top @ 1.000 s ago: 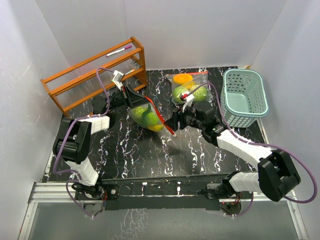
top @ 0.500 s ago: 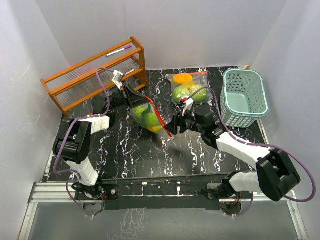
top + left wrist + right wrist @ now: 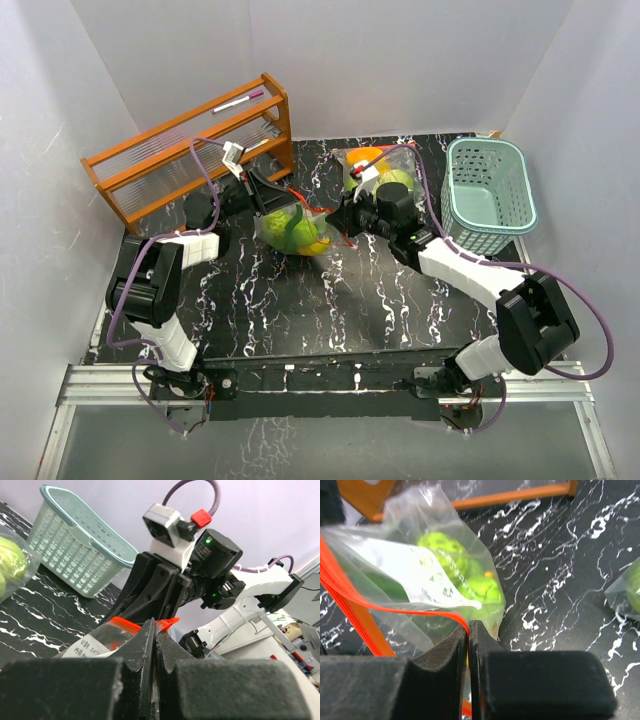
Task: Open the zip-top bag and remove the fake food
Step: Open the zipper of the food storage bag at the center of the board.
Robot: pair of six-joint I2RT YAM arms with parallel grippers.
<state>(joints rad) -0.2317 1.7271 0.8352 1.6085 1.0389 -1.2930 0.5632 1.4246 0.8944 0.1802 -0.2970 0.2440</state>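
Observation:
A clear zip-top bag [image 3: 292, 230] with a red zip strip [image 3: 350, 611] hangs between my two grippers over the black marble table [image 3: 300, 300]. Fake food [image 3: 296, 234] shows through it as round green pieces [image 3: 445, 550] and a bit of yellow. My left gripper [image 3: 267, 197] is shut on the bag's top edge [image 3: 125, 625] from the left. From the right, my right gripper [image 3: 339, 215] is shut on the red strip, which runs straight into its closed jaws [image 3: 468, 628]. The bag's mouth looks partly spread between them.
A second clear bag [image 3: 374, 172] with an orange piece and green balls lies behind the right arm. A pale-teal slotted basket [image 3: 488, 195] stands at the far right. A wooden rack [image 3: 190, 150] stands at the far left.
My right gripper has closed from open onto the bag's red strip and moved toward the far side. The bag has bunched up between the grippers. The left gripper has held still.

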